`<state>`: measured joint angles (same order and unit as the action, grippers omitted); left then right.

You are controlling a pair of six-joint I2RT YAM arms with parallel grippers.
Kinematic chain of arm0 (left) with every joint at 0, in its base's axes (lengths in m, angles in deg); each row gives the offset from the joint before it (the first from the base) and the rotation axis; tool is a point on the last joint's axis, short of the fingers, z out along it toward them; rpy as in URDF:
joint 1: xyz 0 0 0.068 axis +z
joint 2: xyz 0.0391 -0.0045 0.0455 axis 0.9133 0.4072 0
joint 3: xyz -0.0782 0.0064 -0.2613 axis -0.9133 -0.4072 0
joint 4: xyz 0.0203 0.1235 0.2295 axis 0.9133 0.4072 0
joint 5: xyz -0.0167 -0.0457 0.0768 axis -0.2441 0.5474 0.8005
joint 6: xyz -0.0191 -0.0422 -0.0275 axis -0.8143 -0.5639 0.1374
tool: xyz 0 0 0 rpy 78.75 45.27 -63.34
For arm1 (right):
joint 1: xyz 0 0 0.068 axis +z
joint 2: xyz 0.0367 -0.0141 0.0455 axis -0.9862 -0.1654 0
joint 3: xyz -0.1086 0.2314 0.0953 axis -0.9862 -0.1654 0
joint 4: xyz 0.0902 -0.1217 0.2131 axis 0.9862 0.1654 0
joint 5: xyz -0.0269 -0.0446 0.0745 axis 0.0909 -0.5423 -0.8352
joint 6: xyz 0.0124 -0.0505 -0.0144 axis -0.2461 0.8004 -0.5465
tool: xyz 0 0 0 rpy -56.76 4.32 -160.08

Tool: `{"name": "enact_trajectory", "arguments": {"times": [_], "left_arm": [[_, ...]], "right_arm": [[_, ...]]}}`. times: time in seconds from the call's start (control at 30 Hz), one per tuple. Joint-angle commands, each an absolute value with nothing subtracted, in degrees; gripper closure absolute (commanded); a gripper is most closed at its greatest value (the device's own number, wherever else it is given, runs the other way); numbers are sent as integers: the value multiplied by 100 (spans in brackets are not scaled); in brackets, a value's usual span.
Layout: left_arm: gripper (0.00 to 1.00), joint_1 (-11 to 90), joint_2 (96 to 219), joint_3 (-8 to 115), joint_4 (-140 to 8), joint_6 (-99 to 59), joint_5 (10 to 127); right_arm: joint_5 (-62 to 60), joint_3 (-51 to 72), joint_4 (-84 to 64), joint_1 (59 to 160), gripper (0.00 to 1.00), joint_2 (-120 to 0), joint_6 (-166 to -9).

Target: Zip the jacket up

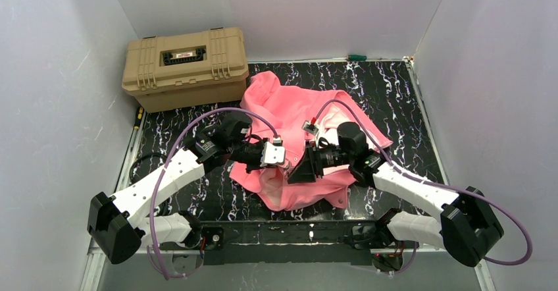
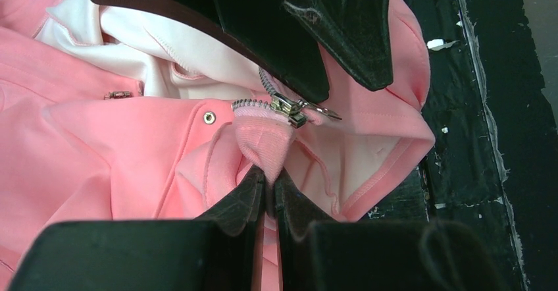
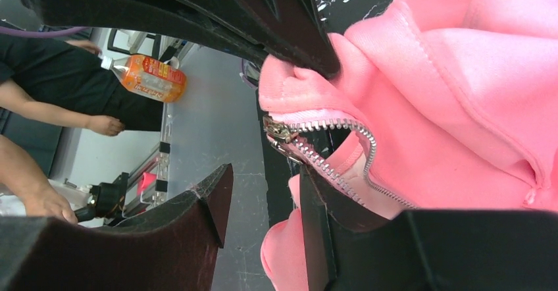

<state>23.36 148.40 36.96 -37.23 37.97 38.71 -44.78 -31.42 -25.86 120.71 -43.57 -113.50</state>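
The salmon-pink jacket [image 1: 289,103] lies crumpled in the middle of the black marble mat, its pale lining [image 2: 197,60] showing. My left gripper [image 2: 270,180] is shut on the ribbed bottom hem [image 2: 266,139] just below the metal zipper slider [image 2: 287,105]. My right gripper [image 3: 266,172] is open, with its jaws on either side of the zipper's lower end and the slider [image 3: 279,133] just above the gap. The zipper teeth [image 3: 358,139] part right above the slider. In the top view both grippers, left [image 1: 284,157] and right [image 1: 303,167], meet at the jacket's near part.
A tan hard case [image 1: 185,67] stands at the back left, touching the mat's corner. A green-handled tool [image 1: 356,57] lies at the back wall. White walls close in the left, right and back. A person and an orange bottle [image 3: 148,77] show beyond the table.
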Motion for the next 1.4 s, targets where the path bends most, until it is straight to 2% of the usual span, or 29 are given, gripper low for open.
{"name": "enact_trajectory", "arguments": {"times": [0.0,0.63,0.87,1.1,1.37], "left_arm": [[100,2298,14745,3833,-3598,3875,3817],[100,2214,14819,3950,-3489,3964,3817],[100,2170,14832,3952,-3473,3981,3821],[100,2142,14855,3944,-3455,4025,3801],[100,2097,14887,4005,-3447,3978,3868]], "right_arm": [[-4622,-3337,-3545,12056,50,-4516,-11695],[-4303,-3529,-4025,12029,45,-4576,-11691],[-4508,-3764,-5061,12017,46,-4843,-12162],[-4443,-4177,-5803,11767,47,-4357,-12594],[-4833,-4187,-6959,11757,52,-4772,-13200]]}}
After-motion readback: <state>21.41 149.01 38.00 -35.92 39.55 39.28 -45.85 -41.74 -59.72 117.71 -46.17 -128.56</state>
